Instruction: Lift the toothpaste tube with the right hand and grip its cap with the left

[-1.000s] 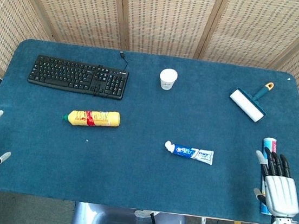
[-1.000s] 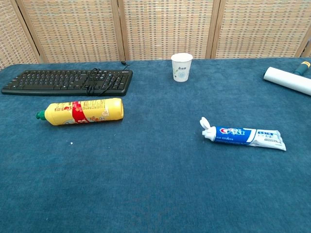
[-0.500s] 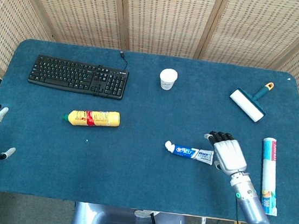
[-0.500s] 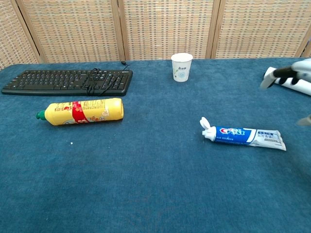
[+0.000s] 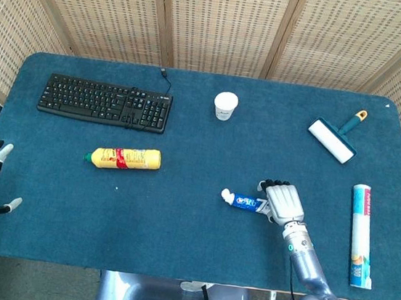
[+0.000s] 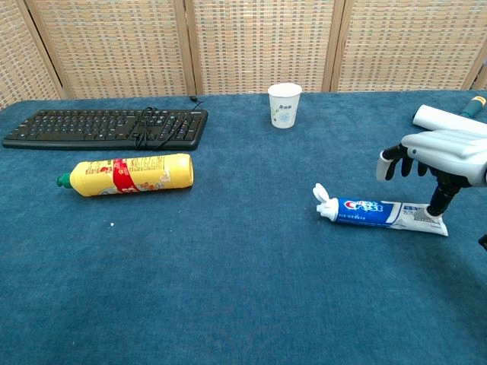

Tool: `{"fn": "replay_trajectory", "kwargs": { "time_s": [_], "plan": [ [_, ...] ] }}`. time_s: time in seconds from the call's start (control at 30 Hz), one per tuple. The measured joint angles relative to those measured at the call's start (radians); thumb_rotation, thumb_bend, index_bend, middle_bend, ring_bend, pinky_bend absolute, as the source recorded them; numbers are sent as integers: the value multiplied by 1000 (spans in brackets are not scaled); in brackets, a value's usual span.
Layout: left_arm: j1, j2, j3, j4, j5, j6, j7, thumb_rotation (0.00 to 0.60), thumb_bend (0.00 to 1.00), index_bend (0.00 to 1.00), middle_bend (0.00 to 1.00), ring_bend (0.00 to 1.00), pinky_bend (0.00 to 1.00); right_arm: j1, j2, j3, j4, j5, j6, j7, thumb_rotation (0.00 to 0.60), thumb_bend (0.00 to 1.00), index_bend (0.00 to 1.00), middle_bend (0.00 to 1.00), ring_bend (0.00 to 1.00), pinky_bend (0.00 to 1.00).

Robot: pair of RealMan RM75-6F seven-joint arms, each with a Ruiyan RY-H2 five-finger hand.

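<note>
One right hand [image 6: 437,156] half open over the tail of the toothpaste tube [image 6: 380,212], thumb tip touching it, tube lying left-right, cap [image 6: 322,195] pointing left.

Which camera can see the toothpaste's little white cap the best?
The chest view. There the toothpaste tube lies close and large, and its flipped-open cap stands out plainly, clear of the right hand hovering above the tube's tail. The head view shows the cap only as a tiny white speck.
</note>
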Motion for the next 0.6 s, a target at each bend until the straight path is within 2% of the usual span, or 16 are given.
{"fn": "replay_trajectory", "kwargs": {
  "time_s": [0.3, 0.6],
  "plan": [
    [1, 3, 0, -1, -3, 1, -6, 600, 0, 0, 0, 0, 0, 15, -61, -21, 59, 22, 10, 5, 600, 353, 391, 413, 362, 393],
    [-2, 0, -2, 1, -13, -8, -1, 600, 0, 0, 0, 0, 0, 22, -105, -37, 130, 18, 24, 34, 600, 374, 447, 465, 417, 413]
  ]
}}
